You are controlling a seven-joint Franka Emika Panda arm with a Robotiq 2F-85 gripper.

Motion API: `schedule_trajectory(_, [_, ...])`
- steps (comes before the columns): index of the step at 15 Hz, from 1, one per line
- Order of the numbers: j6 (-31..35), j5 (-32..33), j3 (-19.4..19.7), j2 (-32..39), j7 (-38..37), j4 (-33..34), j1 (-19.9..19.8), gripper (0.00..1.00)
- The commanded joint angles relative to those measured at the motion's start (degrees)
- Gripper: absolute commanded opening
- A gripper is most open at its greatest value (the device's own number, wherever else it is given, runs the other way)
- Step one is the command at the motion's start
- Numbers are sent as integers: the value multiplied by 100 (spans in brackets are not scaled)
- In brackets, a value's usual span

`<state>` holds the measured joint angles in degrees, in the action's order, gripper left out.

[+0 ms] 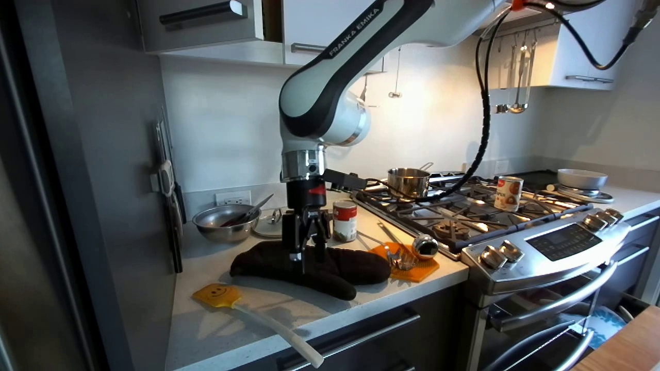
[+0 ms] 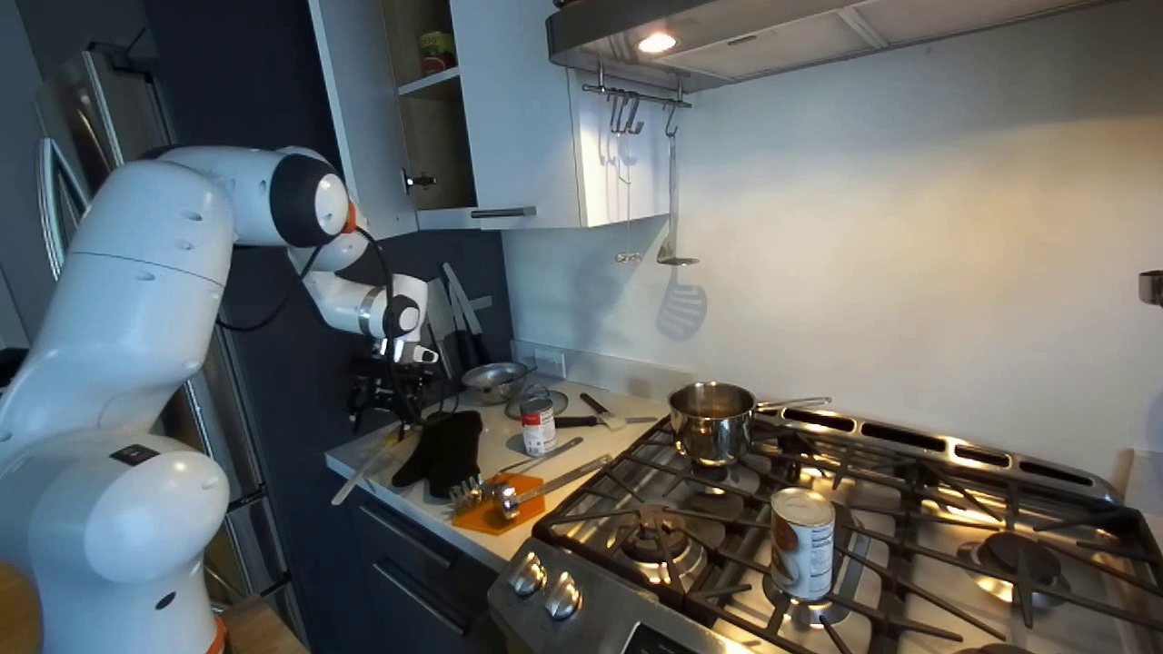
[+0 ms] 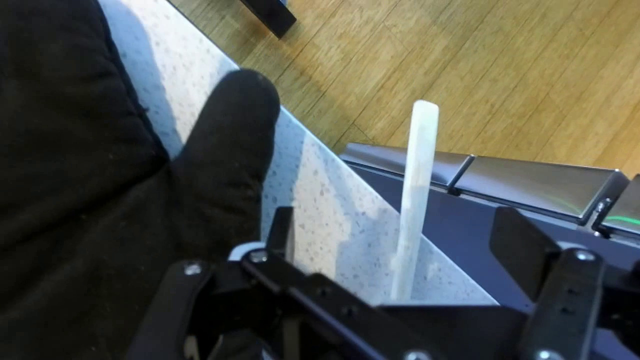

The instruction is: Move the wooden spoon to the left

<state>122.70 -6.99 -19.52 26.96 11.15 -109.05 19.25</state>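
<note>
The wooden spoon lies on the counter with its yellow-orange smiley head (image 1: 216,295) to the left. Its pale handle (image 1: 281,330) sticks out past the counter's front edge. The handle also shows in an exterior view (image 2: 363,472) and in the wrist view (image 3: 417,190), where the head is hidden. My gripper (image 1: 308,257) is open and points down. In the wrist view the handle shows in the gap between the two fingers (image 3: 400,240), below them and touching neither. In an exterior view the gripper overlaps the dark mitt and seems to be above the counter.
A dark oven mitt (image 1: 330,268) lies beside the spoon. Behind it stand a metal bowl (image 1: 227,226) and a can (image 1: 345,221). An orange mat (image 1: 420,270) with metal utensils lies near the stove (image 1: 546,257). A tall dark panel (image 1: 118,206) bounds the counter.
</note>
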Motion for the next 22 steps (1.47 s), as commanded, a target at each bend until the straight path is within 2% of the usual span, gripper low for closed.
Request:
schedule_trajectory(1, [645, 62, 92, -1143, -343, -1407, -62, 100])
schedule_trajectory(6, [1039, 0, 101, -2678, -874, -2838, -131, 100])
schedule_trajectory(8, [959, 38, 131, -3321, -1232, -3275, -132, 100])
schedule_trajectory(12, [717, -200, 188, -4408, -1388, -3844, -86, 100])
schedule_trajectory(13, [685, -211, 210, -4591, -1378, -3926, -70, 100])
schedule_trajectory(19, [-453, -145, 250, -5481, -1046, -4065, 155, 100])
schedule_trajectory(20, [-230, -89, 220, -5031, -1205, -3803, 35, 100])
schedule_trajectory(22, [-284, -87, 216, -5132, -1200, -3802, 56, 100])
